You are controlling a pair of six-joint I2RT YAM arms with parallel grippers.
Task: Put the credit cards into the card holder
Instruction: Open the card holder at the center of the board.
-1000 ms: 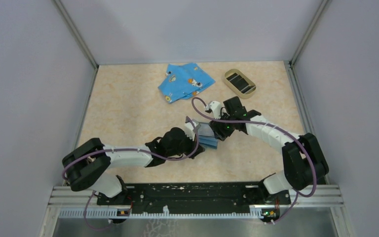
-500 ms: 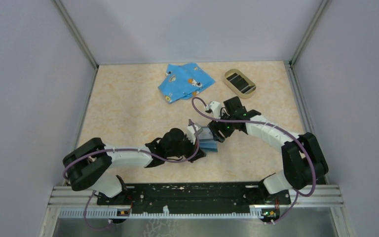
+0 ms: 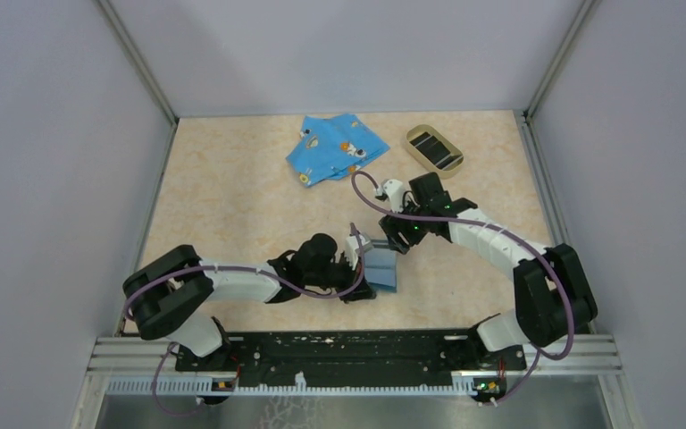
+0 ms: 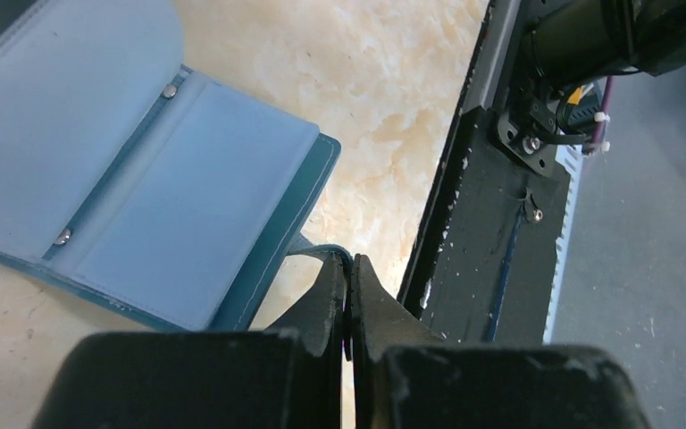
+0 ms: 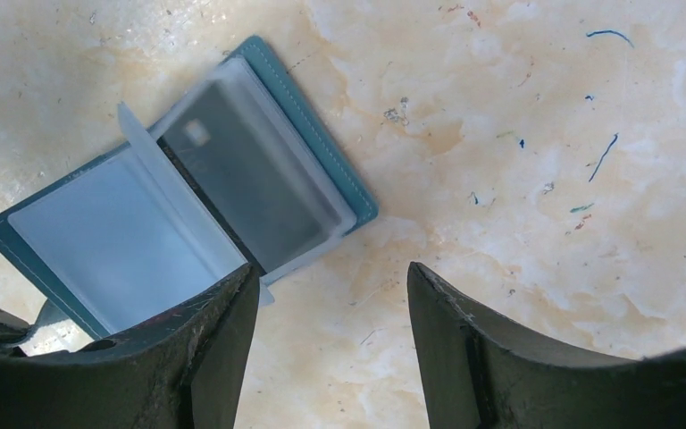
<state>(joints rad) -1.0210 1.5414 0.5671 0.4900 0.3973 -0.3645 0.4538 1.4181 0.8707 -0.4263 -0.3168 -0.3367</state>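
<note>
The teal card holder (image 3: 381, 270) lies open on the table between the two arms. Its pale blue inside (image 4: 143, 170) faces up. My left gripper (image 4: 350, 268) is shut on the thin teal strap (image 4: 317, 248) at the holder's edge, also seen from above (image 3: 360, 279). My right gripper (image 5: 330, 273) is open, with nothing between its fingers, and hovers just beside the holder (image 5: 188, 206). A dark card (image 5: 241, 183) shows through one clear sleeve. More black credit cards (image 3: 435, 147) lie in the tan oval tray (image 3: 416, 134) at the back right.
A bright blue cartoon-print cloth (image 3: 335, 147) lies at the back centre. Grey walls close in the table on three sides. The black mounting rail (image 3: 348, 353) runs along the near edge, close to my left gripper.
The card holder has come down nearer the front edge and now lies flatter and wider open. My right gripper has barely moved. My left gripper stays clamped on the strap.
</note>
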